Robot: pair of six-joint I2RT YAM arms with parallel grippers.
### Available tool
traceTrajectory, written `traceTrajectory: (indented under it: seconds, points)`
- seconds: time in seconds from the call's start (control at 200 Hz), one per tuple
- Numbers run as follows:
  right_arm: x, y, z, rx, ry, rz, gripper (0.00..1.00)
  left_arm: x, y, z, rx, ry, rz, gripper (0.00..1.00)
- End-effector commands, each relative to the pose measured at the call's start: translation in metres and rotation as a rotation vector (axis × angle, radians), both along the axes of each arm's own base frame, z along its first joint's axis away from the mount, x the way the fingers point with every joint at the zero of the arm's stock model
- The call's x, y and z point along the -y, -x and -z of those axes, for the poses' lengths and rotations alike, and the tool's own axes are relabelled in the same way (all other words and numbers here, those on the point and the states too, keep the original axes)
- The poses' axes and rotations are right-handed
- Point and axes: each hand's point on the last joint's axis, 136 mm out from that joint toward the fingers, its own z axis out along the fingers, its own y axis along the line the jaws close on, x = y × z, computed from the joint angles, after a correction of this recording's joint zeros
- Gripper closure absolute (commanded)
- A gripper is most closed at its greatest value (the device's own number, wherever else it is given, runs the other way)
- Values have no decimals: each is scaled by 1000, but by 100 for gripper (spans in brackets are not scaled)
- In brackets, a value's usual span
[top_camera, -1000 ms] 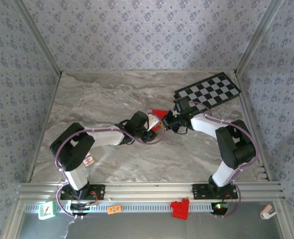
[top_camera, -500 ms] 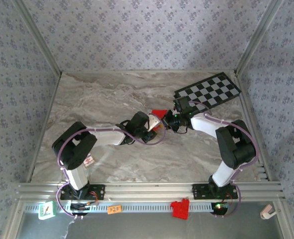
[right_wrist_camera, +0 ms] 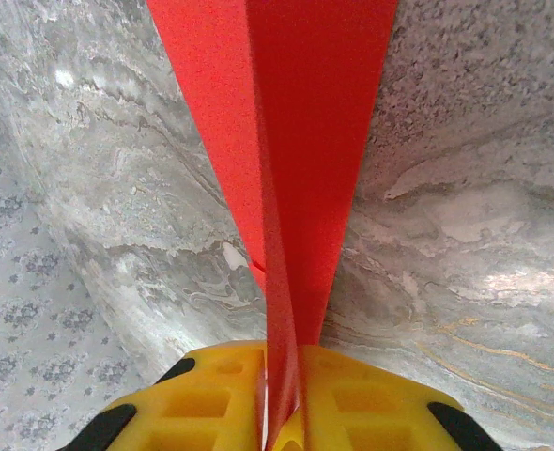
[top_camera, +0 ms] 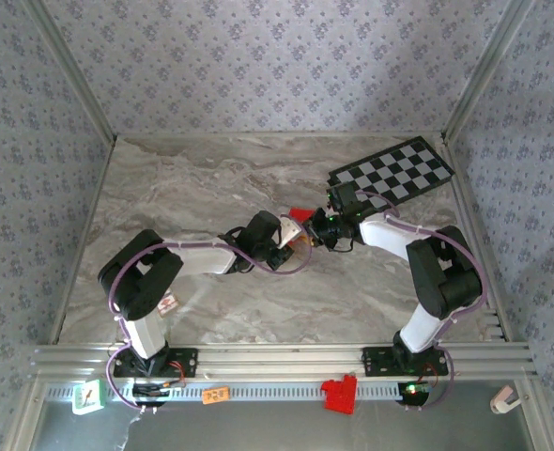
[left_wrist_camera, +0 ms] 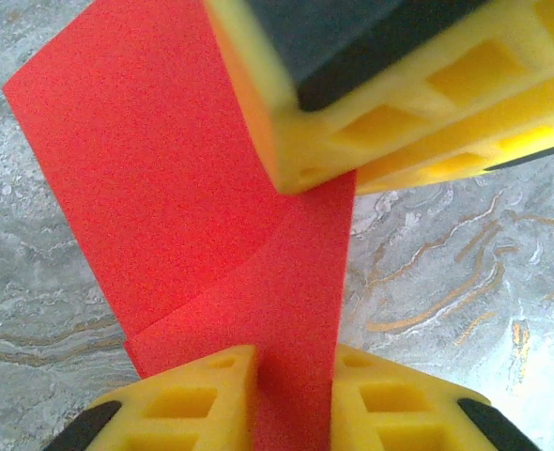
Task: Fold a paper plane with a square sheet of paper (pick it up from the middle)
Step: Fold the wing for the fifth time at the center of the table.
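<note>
The square sheet of paper [top_camera: 300, 215], bright red and folded into long layers, is held up between my two grippers over the middle of the marble table. In the right wrist view its creased edge [right_wrist_camera: 305, 141] runs straight into my right gripper [right_wrist_camera: 282, 352], whose yellow fingers pinch it. My left gripper [left_wrist_camera: 296, 362] has its jaws a little apart, with a band of the paper [left_wrist_camera: 192, 188] lying in the gap. The right gripper's fingers [left_wrist_camera: 352, 113] show at the top of the left wrist view. Seen from above, the left gripper [top_camera: 291, 238] and right gripper [top_camera: 316, 225] almost meet.
A black-and-white checkered board [top_camera: 394, 172] lies at the far right of the table [top_camera: 183, 188]. A chunky red plastic bracket [top_camera: 339, 395], an orange tag [top_camera: 216, 395] and a green card [top_camera: 87, 398] sit on the front rail. Patterned walls close in three sides.
The left gripper's jaws have narrowed around the paper. The right gripper's jaws have eased very slightly. Both arms and the paper have barely shifted.
</note>
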Motion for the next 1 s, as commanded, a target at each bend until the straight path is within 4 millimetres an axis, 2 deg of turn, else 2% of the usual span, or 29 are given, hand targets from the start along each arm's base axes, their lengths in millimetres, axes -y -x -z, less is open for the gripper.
traceTrajectory:
  seconds: [0.0, 0.33, 0.535, 0.615, 0.815, 0.994]
  points:
    - [2, 0, 2, -34, 9, 11, 78, 3, 5, 6, -12, -7, 34, 79]
    - [9, -1, 3, -33, 26, 26, 62, 8, 10, 7, -49, 10, 59, 92]
    - [27, -7, -6, 18, 84, 24, 43, 11, 10, 0, -103, 44, 68, 100]
    - [34, -8, -10, 44, 121, 3, 38, 12, 9, -4, -134, 65, 55, 100]
    - [53, -10, -12, 83, 178, -31, 32, 12, 4, -15, -250, 166, 9, 100]
    - [54, -10, -17, 145, 185, -87, 29, 12, 2, -16, -346, 230, -12, 100]
